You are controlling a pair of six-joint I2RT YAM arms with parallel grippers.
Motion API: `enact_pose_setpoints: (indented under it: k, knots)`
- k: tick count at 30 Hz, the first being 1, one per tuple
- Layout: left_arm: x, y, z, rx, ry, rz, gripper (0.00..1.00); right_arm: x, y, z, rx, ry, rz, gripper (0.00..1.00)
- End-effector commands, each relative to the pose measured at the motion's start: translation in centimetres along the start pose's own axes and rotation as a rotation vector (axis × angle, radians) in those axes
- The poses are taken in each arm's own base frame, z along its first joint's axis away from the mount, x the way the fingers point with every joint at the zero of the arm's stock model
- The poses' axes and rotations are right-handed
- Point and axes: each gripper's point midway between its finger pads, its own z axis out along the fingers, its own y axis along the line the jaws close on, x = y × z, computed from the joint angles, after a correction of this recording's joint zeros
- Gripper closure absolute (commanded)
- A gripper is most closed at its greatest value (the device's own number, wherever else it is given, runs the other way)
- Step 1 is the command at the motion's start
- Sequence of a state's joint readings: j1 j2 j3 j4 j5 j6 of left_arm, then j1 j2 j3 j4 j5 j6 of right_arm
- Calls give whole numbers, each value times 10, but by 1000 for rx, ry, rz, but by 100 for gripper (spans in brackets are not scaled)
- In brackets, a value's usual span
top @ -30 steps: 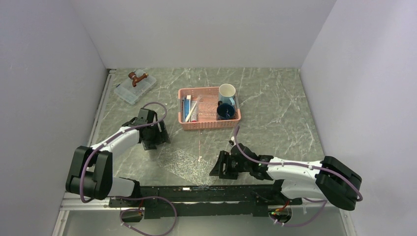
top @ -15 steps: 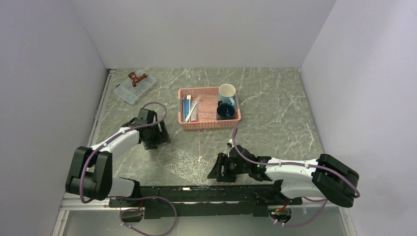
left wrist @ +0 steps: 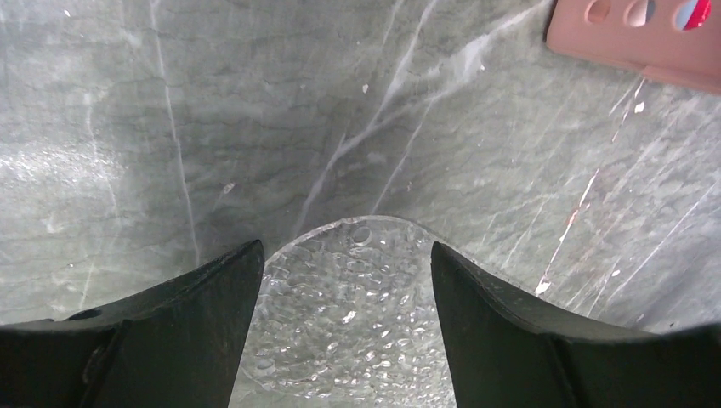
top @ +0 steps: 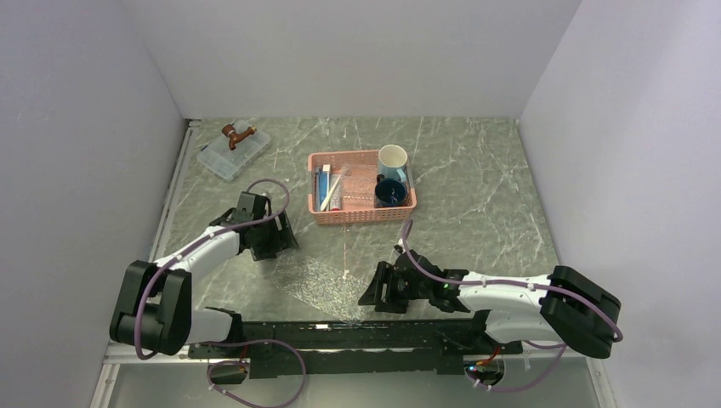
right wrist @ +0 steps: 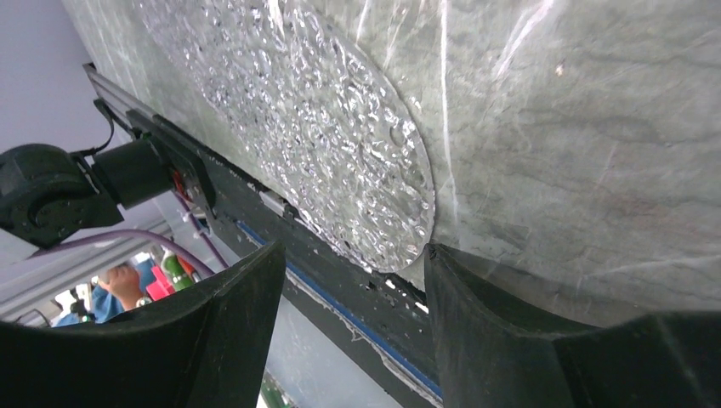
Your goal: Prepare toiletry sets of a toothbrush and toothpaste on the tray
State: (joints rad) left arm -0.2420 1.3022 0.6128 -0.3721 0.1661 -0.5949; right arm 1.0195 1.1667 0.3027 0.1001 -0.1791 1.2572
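Observation:
The clear bumpy oval tray (top: 327,280) lies on the table near the front edge. My left gripper (top: 272,245) is open just above its far left end; the tray's end (left wrist: 349,323) shows between the open fingers of the gripper (left wrist: 347,248). My right gripper (top: 380,287) is open at the tray's near right end (right wrist: 340,127), whose rim sits by one fingertip of the gripper (right wrist: 353,251). A whitish toothbrush (top: 331,190) and blue toothpaste tubes (top: 321,183) lie in the pink basket (top: 361,214). I cannot separate the second toothbrush.
A white mug (top: 392,158) and a dark blue mug (top: 389,192) stand in the basket's right part. A clear lidded box (top: 234,153) sits at the back left. The basket's corner (left wrist: 633,42) shows beyond the left gripper. The black front rail (top: 340,327) runs just in front of the tray.
My right gripper has barely moved left toward the tray's near end. My left gripper has shifted slightly toward the tray. Nothing has been taken hold of.

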Motion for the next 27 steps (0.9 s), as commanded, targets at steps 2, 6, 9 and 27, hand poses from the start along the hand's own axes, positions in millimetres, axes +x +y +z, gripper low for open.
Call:
enact_pose_setpoints:
  k: [2,6,9,27]
  knots:
    - [29,8,-3,-6,85,5,21,-18,-7,-1,56,-77,19,36]
    - [32,8,-6,-1,83,6,21,-22,-4,-1,47,-82,25,36]
    - [32,7,-8,1,80,6,21,-21,-2,1,42,-73,30,36]
    - [47,-18,-7,79,128,35,21,-63,-6,-12,37,-153,49,36]
